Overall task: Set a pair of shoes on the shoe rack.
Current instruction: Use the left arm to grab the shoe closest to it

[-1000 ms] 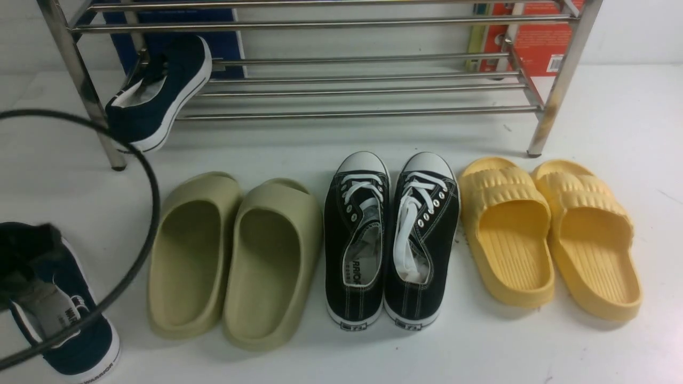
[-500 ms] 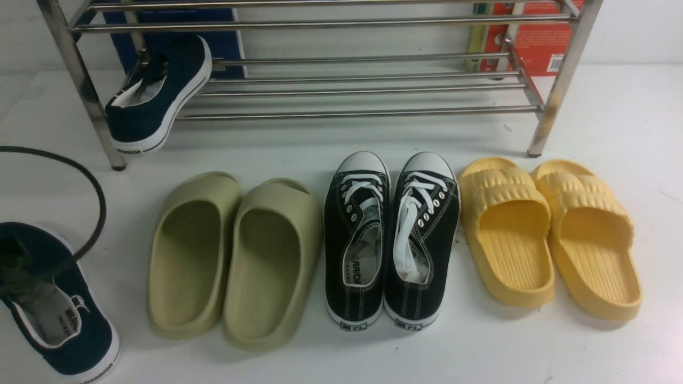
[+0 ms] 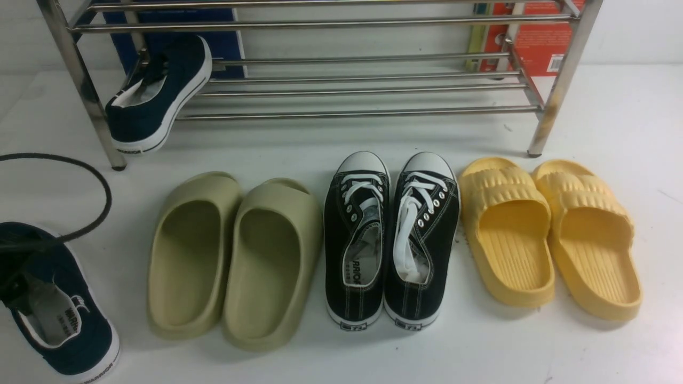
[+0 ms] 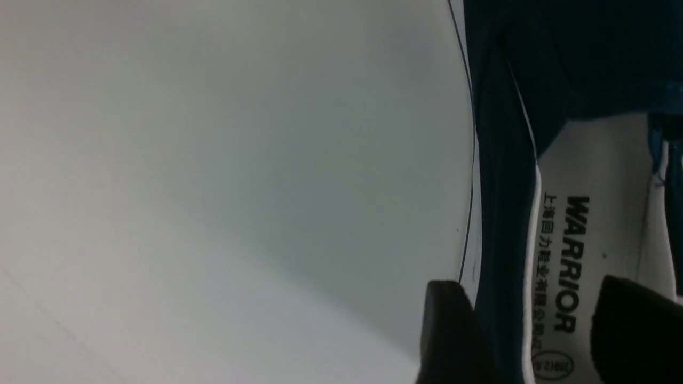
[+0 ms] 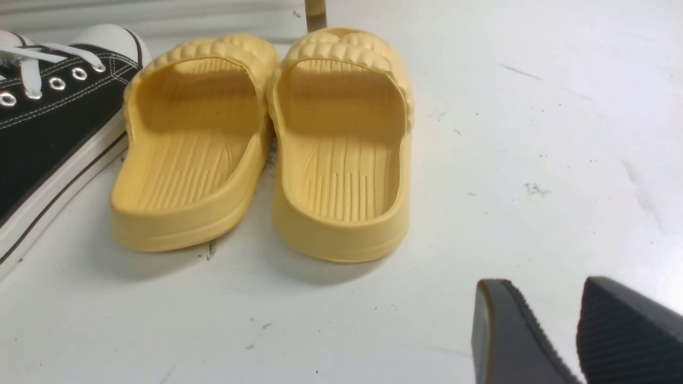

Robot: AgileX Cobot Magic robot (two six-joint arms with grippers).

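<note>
One navy shoe (image 3: 157, 93) sits at the left end of the rack (image 3: 373, 112), on its lower tier. It is tilted, with the toe up toward the back tubes, the heel hanging out past the front tube, and the white sole turned to the right. The other navy shoe (image 3: 69, 320) lies flat on the tabletop (image 3: 613, 106) at the near left corner, well apart from the rack, heel nearest the camera. The left claw (image 4: 533, 298) is down at this shoe with its jaws apart, straddling one side wall. One finger (image 4: 448, 330) is outside by the white sole and the other is inside over the printed insole, with a gap between it and the wall, so nothing is clamped. A black cable (image 3: 101, 192) loops over the tabletop beside that shoe. In a row before the rack stand olive slides (image 3: 272, 256), black sneakers (image 3: 355, 234) and yellow slides (image 3: 507, 234), toes toward it. The right claw (image 5: 549, 288) hovers above bare tabletop near the yellow slides, empty, with a narrow strip of white showing between its fingertips.
</note>
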